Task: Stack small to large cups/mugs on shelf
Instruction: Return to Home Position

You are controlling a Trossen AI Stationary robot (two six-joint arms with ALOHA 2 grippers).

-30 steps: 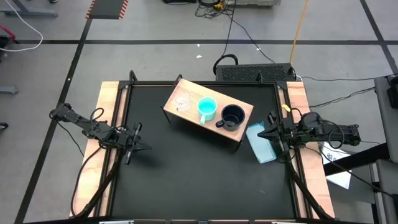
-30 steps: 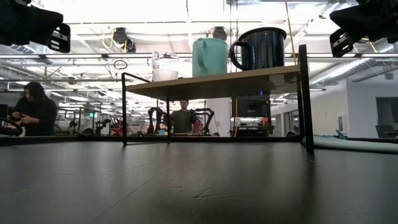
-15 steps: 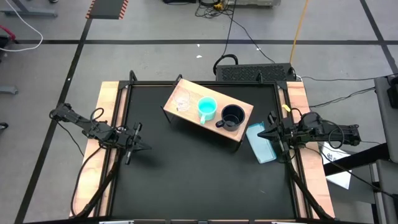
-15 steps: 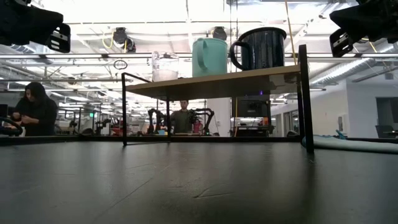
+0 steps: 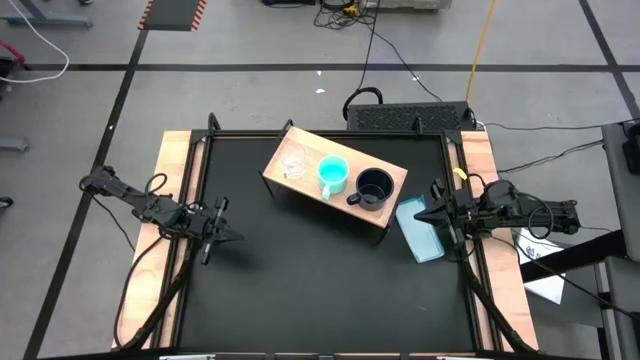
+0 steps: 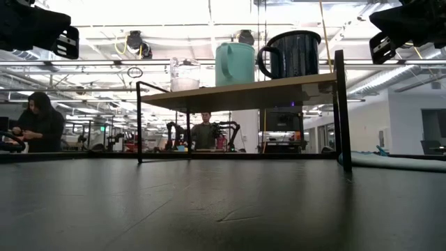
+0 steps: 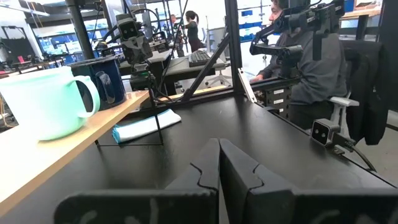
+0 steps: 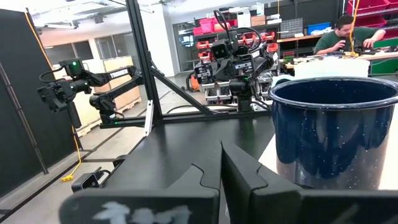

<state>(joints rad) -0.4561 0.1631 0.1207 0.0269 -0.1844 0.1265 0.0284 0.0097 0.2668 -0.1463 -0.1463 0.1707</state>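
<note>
The left hand (image 5: 225,235) hovers at the table's left edge, fingers pressed together and empty, well apart from the shelf (image 5: 308,143). On the shelf the clear cup (image 5: 293,162), turquoise mug (image 5: 333,175) and dark mug (image 5: 373,187) stand in a row, small to large. The right hand (image 5: 425,213), likewise closed on nothing, is near the dark mug's end, by the light-blue pad (image 5: 420,228). Homing well means drawing this arm straight back without brushing the shelf.
</note>
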